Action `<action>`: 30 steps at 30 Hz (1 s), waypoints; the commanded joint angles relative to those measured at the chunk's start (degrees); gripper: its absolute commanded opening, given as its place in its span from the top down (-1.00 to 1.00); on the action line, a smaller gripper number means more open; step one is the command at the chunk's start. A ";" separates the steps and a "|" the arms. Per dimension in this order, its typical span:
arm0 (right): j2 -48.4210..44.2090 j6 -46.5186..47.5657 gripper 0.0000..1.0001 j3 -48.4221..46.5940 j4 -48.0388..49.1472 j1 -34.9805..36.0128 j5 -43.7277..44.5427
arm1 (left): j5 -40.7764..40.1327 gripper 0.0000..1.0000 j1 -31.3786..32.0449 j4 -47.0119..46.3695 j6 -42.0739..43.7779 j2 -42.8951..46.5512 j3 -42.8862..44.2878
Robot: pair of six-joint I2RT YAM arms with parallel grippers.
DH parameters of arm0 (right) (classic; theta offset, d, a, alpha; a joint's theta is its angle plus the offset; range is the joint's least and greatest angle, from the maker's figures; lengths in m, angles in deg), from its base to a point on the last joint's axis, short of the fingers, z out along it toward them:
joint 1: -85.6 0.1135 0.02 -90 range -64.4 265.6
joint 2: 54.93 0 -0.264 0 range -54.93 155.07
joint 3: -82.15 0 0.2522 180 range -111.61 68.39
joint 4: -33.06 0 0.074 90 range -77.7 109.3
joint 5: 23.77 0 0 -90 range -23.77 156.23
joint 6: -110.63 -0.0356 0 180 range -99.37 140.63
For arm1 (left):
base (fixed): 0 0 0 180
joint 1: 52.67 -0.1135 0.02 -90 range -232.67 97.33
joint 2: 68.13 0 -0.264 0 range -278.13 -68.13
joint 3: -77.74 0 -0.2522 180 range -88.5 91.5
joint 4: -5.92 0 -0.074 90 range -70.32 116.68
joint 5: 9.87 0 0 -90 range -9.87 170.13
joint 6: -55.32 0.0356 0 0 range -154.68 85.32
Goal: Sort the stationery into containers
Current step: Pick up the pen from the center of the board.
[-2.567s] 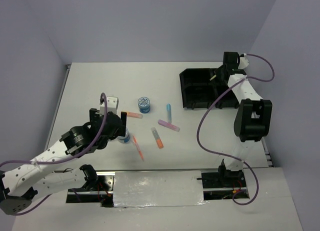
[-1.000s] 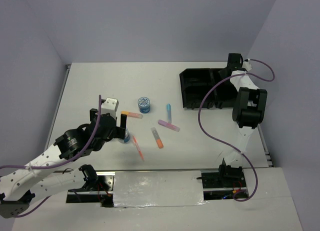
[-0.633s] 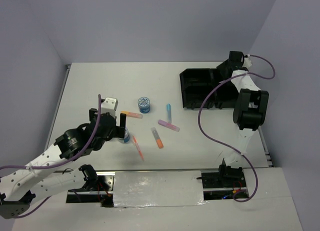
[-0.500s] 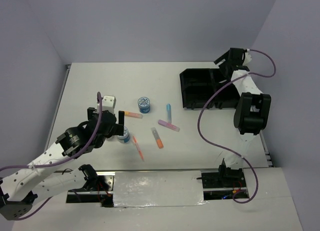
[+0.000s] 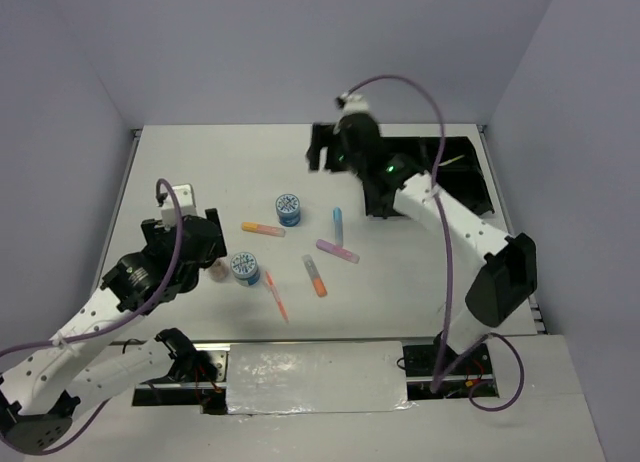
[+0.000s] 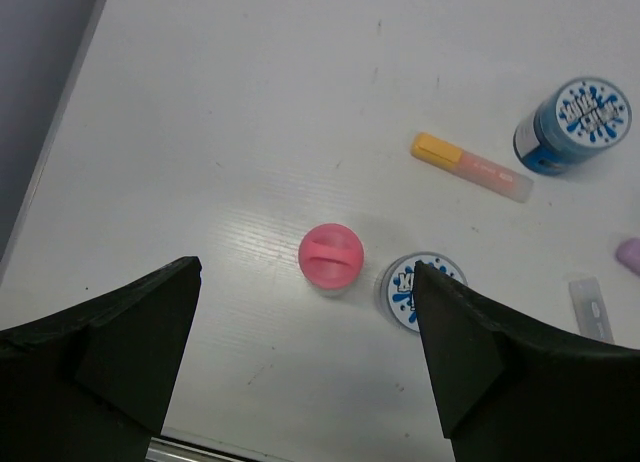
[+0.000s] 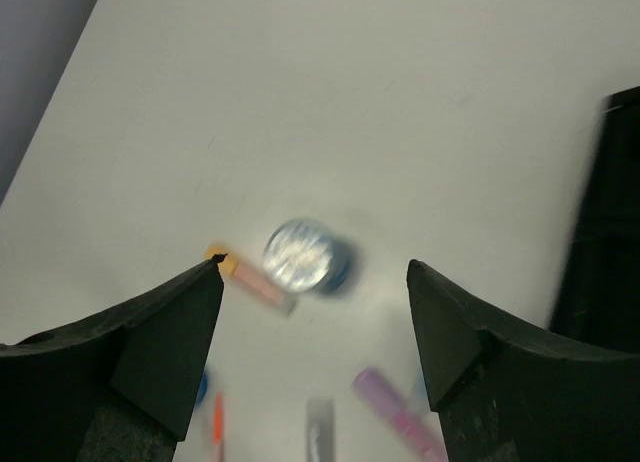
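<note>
The pink-capped bottle (image 6: 331, 255) stands on the table beside a blue tub (image 6: 408, 285). My left gripper (image 6: 305, 272) hangs open above them, holding nothing. A second blue tub (image 5: 288, 208) sits further back, with a yellow-capped marker (image 5: 263, 228), a light blue pen (image 5: 338, 220), a purple pen (image 5: 338, 250), an orange marker (image 5: 315, 276) and a thin orange pen (image 5: 277, 297) around it. My right gripper (image 5: 322, 150) is open and empty, high over the table left of the black tray (image 5: 470, 182). Its blurred view looks down on the far tub (image 7: 305, 257).
My right arm crosses over the tray's left half and hides it. The purple cables loop above both arms. The table's left edge (image 5: 125, 202) runs close to my left arm.
My right arm has swung from the tray's far right corner to the table left of the tray, its jaws wider apart. My left gripper has drawn back left, uncovering the near tub and bottle.
</note>
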 commanded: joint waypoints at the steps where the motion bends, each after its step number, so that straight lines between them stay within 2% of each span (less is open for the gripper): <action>1: -4.00 3.83 -0.61 8.91 -7.78 10.83 0.84 | -6.03 -0.99 -1.20 2.69 -4.35 3.10 2.61; 4: -4.79 0.15 -0.58 13.33 -8.21 21.03 4.43 | -9.71 -0.99 -1.55 5.76 -7.86 5.47 3.22; 8: -1.12 -3.47 -0.54 14.40 -10.13 29.75 8.30 | -13.33 -0.99 -1.64 10.07 -13.39 8.98 4.02; 11: 1.26 -4.71 -0.51 14.31 -11.55 33.54 9.98 | -13.25 -0.99 -1.64 9.29 -12.45 11.62 3.49; 17: 4.69 -6.29 -0.45 15.36 -8.57 38.03 6.38 | -12.37 -0.99 -1.64 7.09 -10.41 12.60 2.70; 21: 9.08 -6.56 -0.43 14.75 -7.24 39.00 4.09 | -12.11 -0.99 -1.64 7.53 -10.33 11.11 3.05; 30: 15.50 -6.20 -0.24 12.99 -7.51 38.92 3.12 | -10.61 -0.99 -1.64 5.42 -7.87 11.89 2.44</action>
